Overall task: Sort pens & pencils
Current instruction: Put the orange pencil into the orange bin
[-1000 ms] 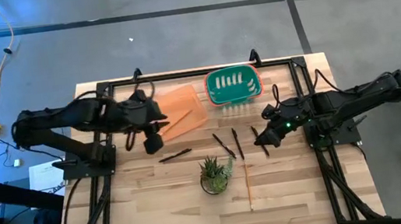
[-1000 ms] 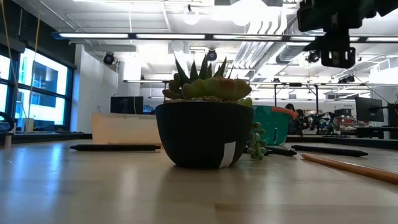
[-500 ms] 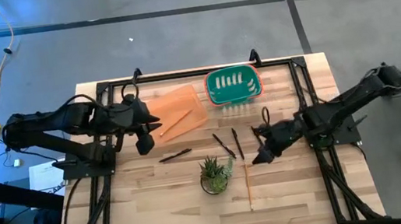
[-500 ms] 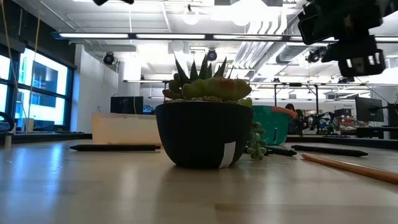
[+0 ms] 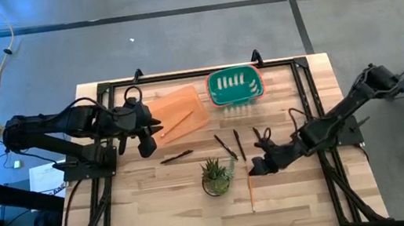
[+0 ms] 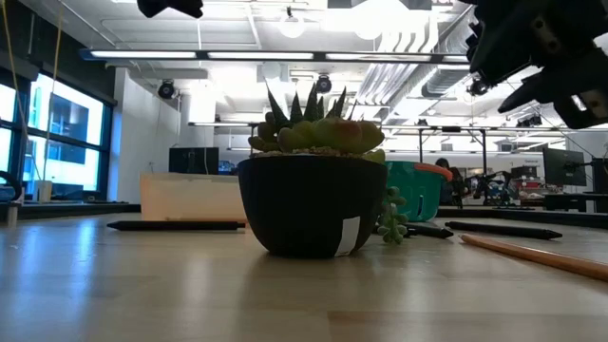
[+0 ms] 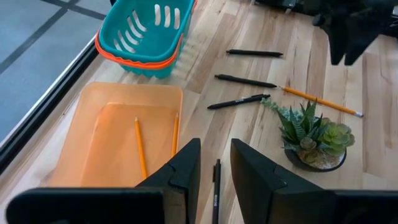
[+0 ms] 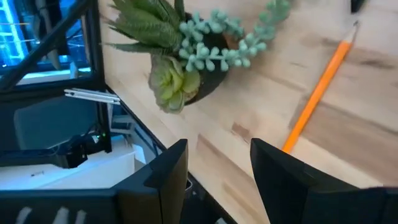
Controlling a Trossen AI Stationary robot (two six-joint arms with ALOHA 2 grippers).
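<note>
Right end effector (image 5: 256, 170) open, extended; left end effector (image 5: 146, 146) open, empty.

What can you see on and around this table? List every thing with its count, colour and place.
pens: four, dark, loose on the table; three between basket and plant, one near the tray
pencils: two, orange, lying in the tray
loose pencil: one, orange, on the table beside the plant
tray: one, orange, beside the basket
basket: one, teal, far edge of the table
plant: one, green in a dark pot, mid-table
table: one, light wood
left end effector: open, empty, by the tray
right end effector: open, empty, over the loose pencil
</note>
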